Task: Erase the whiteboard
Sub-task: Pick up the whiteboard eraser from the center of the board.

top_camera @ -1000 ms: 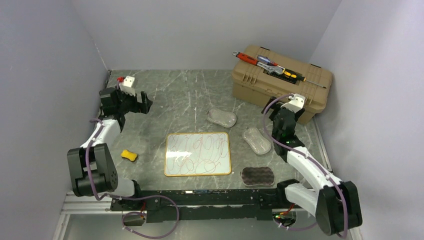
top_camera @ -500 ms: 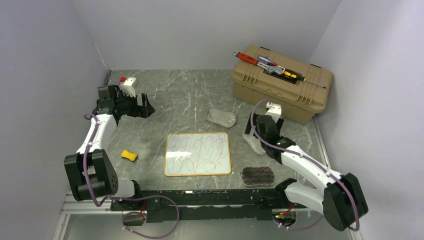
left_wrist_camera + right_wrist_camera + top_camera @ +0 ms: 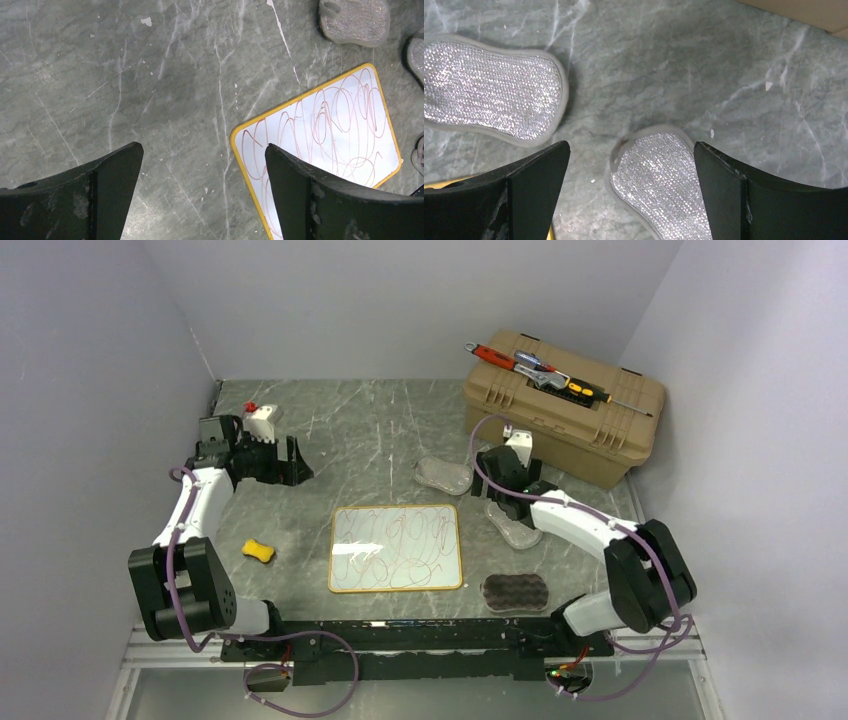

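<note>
So in the last second my right claw (image 3: 630,150) has swung away from the tan toolbox (image 3: 563,410) and come in low over the silver scrub pads. It's spread wide with nothing in it. One silver pad (image 3: 664,190) sits right under the gap between the fingers, and the other silver pad (image 3: 489,90) lies out past one finger. My read is that I'm lining up to grab a pad to wipe with. That makes this the fetch-a-wiper step, with no erasing done yet.

My left claw (image 3: 203,146) has only shuffled a bit. It's also wide open and empty, hanging over bare table (image 3: 150,75). The whiteboard (image 3: 320,145) lies flat just beyond one of its fingertips, reddish scribbles all over it. From the top view the board is between my two claws, closer to my bases than either one, and it hasn't budged.

Containers: just the toolbox, off behind my right claw by the wall. The lid is shut, so no idea what's inside. On top of the lid there's a loose bunch of hand tools (image 3: 540,372) with red and yellow handles. A dark sponge (image 3: 515,592) and a yellow sponge (image 3: 259,551) are lying around too, neither one near a claw.
</note>
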